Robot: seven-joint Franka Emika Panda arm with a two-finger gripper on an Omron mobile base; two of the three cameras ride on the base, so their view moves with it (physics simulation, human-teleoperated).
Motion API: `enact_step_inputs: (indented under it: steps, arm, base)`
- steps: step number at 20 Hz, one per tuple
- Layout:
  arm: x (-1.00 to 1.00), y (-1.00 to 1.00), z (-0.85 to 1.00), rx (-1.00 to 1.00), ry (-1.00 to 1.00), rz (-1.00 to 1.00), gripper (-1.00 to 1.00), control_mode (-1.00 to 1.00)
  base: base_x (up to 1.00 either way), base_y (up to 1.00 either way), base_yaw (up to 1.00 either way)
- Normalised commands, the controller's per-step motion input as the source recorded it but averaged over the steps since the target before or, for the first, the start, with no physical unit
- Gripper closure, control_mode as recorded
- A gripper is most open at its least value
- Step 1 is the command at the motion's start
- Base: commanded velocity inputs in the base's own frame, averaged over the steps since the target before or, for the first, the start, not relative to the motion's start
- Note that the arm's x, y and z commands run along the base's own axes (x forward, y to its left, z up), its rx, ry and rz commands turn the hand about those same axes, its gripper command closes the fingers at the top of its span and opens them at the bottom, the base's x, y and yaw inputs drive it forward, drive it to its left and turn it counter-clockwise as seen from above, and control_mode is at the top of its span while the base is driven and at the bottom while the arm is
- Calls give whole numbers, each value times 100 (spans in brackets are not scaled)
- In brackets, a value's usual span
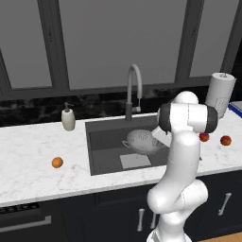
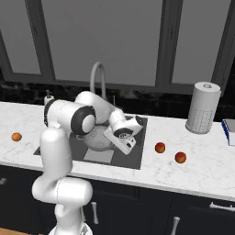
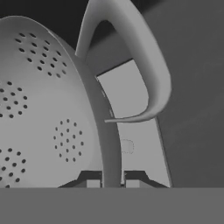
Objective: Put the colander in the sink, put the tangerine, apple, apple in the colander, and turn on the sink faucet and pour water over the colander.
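Two dark fingertips [image 3: 92, 183] of the tool [image 3: 111, 183] are pinched together on the rim of the colander [image 3: 43, 113], the thin metal edge running up between them in the hand view. One loop handle [image 3: 144, 65] of the colander arches just beyond the grip. From the right base view the tool [image 2: 125, 140] sits low over the right half of the sink [image 2: 133, 158], angled down, with the colander [image 2: 97, 139] at its left. From the left base view the colander [image 1: 141, 141] is inside the sink [image 1: 99, 151], tipped so its perforated inside faces the room, and it is above the lighter square panel [image 1: 134, 161] at the basin's bottom; whether its foot touches the bottom I cannot tell.

Behind the sink rises the faucet [image 1: 133, 90], its spout arching over the basin. A soap bottle [image 1: 68, 117] stands on the worktop [image 1: 28, 165] to the left of the sink, near the back wall. Further forward on that left side lies the tangerine [image 1: 57, 162], well apart from the sink. On the right of the sink two apples rest on the worktop, one [image 2: 159, 147] nearer the basin and the other [image 2: 180, 157] a little further right and forward. A paper towel roll [image 2: 202, 108] stands upright behind them near the wall.
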Motion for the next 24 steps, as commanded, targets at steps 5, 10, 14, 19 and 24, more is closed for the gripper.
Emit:
enact_step_inputs:
  steps: [5, 10, 14, 19, 24]
  arm:
    - [65, 0, -52, -1, 3, 0, 100, -100]
    - [64, 0, -62, 0, 3, 0, 100, -100]
    - [65, 0, -58, 0, 0, 1, 100, -100]
    - [16, 8, -36, 0, 0, 4, 100, -100]
    - [0, 37, -1, 0, -1, 3, 100, -100]
  base:
    - [0, 0, 0]
    - [0, 0, 0]
    - [0, 0, 0]
    - [0, 0, 0]
    - [0, 0, 0]
